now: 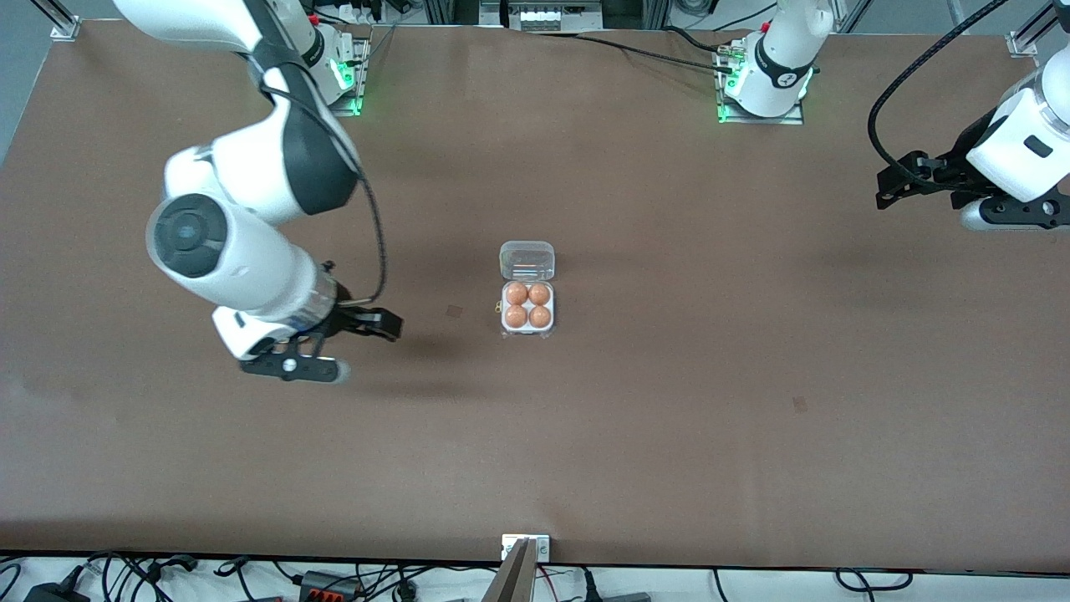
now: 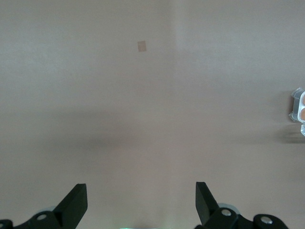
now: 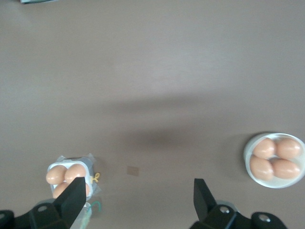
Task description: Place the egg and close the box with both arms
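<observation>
Box [image 1: 527, 308] sits mid-table holding four eggs, its lid [image 1: 527, 260] laid open toward the bases, while we see left gripper [image 1: 888, 186] and right gripper [image 1: 391, 326] both spread, empty.

The brown table [image 1: 669, 418] carries the box [image 1: 527, 306] and a white bowl [image 3: 275, 160] of eggs.

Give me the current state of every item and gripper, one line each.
box: four cups all filled with eggs.
clear lid: open, folded back flat on the table.
bowl: holds four eggs.
right gripper: open, empty, over bare table toward the right arm's end.
left gripper: open, empty, waiting over the table at the left arm's end.
</observation>
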